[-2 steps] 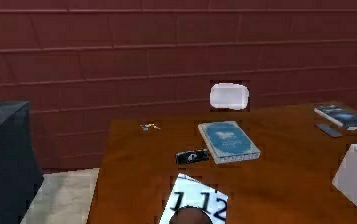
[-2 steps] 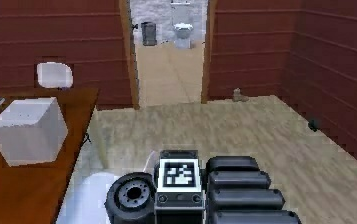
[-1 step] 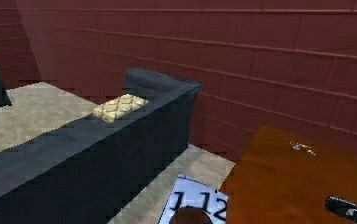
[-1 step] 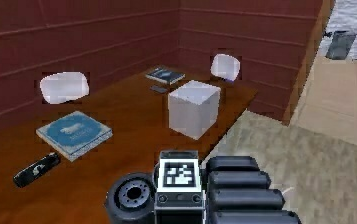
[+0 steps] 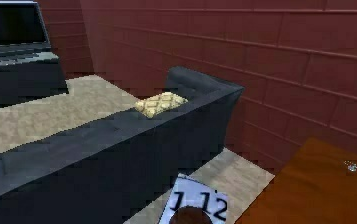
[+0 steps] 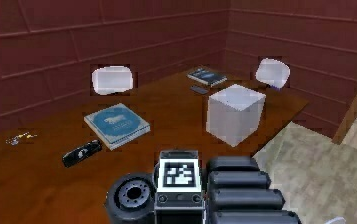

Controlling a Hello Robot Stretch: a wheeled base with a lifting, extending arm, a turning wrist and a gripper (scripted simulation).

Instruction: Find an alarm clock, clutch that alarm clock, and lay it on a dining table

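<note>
1. The alarm clock [image 5: 199, 203] appears at the bottom middle of the forward view as a tilted white face with dark numerals, with a dark round shape just beneath it. It sits between the sofa and the worktop corner in the picture; what it rests on cannot be told.
2. The claw [image 6: 131, 200] shows at the bottom of the arm side view as a dark round body, left of a white square with black marks [image 6: 179, 172]. Its far end cannot be made out, so I cannot tell how its fingers stand or whether it has hold of anything.
3. The wooden worktop [image 6: 166, 105] spreads across the middle of the arm side view, and its corner shows at the lower right of the forward view.
4. On it lie a blue book [image 6: 117, 124] left of centre, a white box [image 6: 234, 113] right of centre, and a second book [image 6: 206, 75] near the far edge.
5. A dark remote [image 6: 84, 153] lies near the blue book's lower left, and a small bunch of keys [image 6: 23, 138] lies towards the left edge.
6. Two white chairs stand at the far side, one at upper left [image 6: 112, 79] and one at upper right [image 6: 272, 71].
7. In the forward view a dark sofa [image 5: 106, 150] runs across the middle with a yellow patterned cushion [image 5: 161, 103] on it.
8. A television [image 5: 14, 28] stands at upper left, before red brick walls.
</note>
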